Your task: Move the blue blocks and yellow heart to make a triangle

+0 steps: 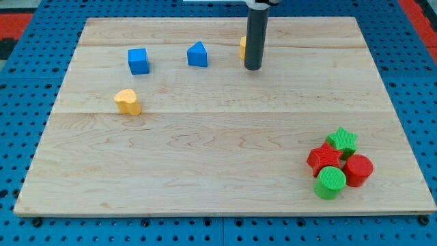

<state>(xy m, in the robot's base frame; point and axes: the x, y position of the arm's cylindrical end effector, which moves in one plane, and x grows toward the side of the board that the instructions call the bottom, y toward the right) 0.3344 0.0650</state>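
A blue cube (138, 61) sits at the view's upper left. A blue block with a peaked top (197, 55) sits to its right. A yellow heart (128, 102) lies below and slightly left of the cube. My tip (252, 67) rests on the board to the right of the peaked blue block, well apart from it. The rod hides most of another yellow block (242, 48), of which only a sliver shows on the rod's left side.
A cluster sits at the view's lower right: a green star (341, 141), a red star (323, 159), a red cylinder (358, 169) and a green cylinder (330, 182). The wooden board (218, 198) lies on a blue perforated base.
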